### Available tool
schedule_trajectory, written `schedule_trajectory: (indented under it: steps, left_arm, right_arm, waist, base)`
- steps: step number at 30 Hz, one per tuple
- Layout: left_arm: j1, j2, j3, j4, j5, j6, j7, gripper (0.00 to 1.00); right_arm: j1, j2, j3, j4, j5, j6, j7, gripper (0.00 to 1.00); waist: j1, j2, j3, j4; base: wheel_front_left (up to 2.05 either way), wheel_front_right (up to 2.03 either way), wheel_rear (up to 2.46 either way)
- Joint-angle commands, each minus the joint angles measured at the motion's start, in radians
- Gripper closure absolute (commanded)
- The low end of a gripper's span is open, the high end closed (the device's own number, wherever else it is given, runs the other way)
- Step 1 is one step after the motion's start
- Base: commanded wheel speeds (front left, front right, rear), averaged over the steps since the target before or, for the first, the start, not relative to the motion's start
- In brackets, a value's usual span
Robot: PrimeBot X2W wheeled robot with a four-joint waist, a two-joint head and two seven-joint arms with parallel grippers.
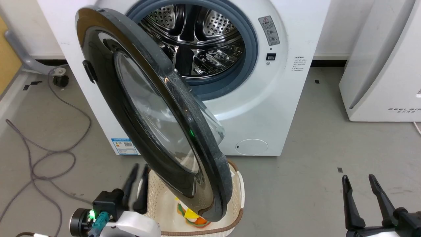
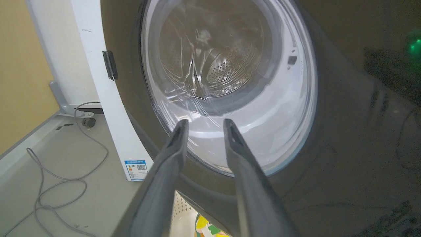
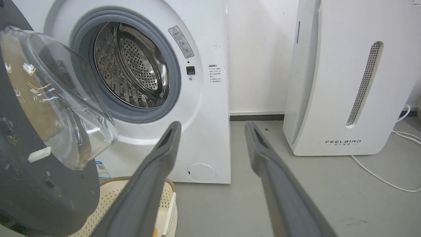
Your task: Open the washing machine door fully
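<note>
Locate the washing machine door (image 1: 154, 131) standing partway out from the washing machine (image 1: 263, 108), lower edge over the basket (image 1: 238, 197); note left gripper (image 1: 140, 167) fingers narrowly apart and empty beside its outer face, right gripper (image 1: 358, 177) fingers wide, empty, above the floor (image 1: 312, 184).

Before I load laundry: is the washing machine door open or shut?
Open: the washing machine door stands swung away, baring the steel drum.

Cream basket (image 1: 237, 194), grey cable (image 1: 90, 122) on floor (image 1: 312, 148), white FEELBIRD appliance (image 1: 381, 65)
</note>
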Motion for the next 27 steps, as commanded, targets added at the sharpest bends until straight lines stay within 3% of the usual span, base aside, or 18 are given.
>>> schedule_trajectory:
  steps: [1,13,27]
  left_arm:
    - [0.014,0.001,0.002,0.004,0.002,-0.003,-0.004,1.0]
    - [-0.023,0.001,-0.001,-0.029,-0.041,0.023,-0.004,1.0]
    - [-0.24,0.001,0.022,-0.335,-0.097,0.113,-0.004,1.0]
  right_arm:
    - [0.018,0.003,0.0,-0.009,-0.001,0.001,0.004,0.0]
    - [0.016,0.004,0.007,-0.018,0.018,0.001,0.017,0.0]
    - [-0.001,0.004,0.009,-0.014,0.031,0.001,0.012,0.0]
  waist:
    - [0.0,0.0,-0.004,-0.001]
    - [0.0,0.0,0.0,-0.005]
    - [0.0,0.0,0.027,0.001]
  base:
    - [0.0,0.0,0.0]
    - [0.0,0.0,0.0]
    - [0.0,0.0,0.0]
